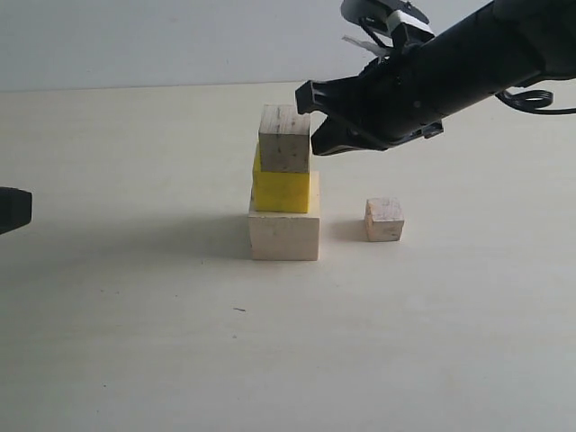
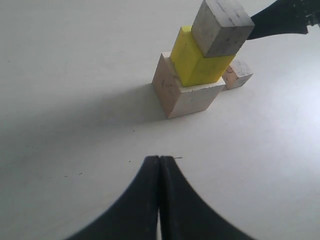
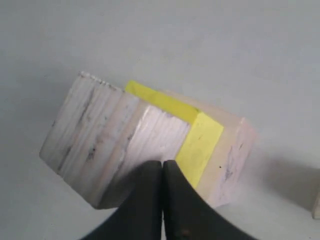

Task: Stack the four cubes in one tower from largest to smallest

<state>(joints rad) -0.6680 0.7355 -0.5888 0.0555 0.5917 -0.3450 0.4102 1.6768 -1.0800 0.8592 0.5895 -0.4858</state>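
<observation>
Bare pale surface (image 1: 270,360) fills the foreground and carries everything else. Near its middle stands the large pale wooden block (image 1: 284,236), flat on the surface. Directly on top of the block sits the bright yellow cube (image 1: 282,191), and on that rests the medium pale wooden cube (image 1: 284,139), greyish and scuffed, so three cubes are stacked. The smallest pale wooden cube (image 1: 384,220) sits alone on the surface just to the right of the block, not touching it. The right claw (image 3: 162,162) hangs above the block beside the medium cube, fingers pressed together around nothing. The left claw (image 2: 159,158), well left of the block, is likewise closed and empty.
</observation>
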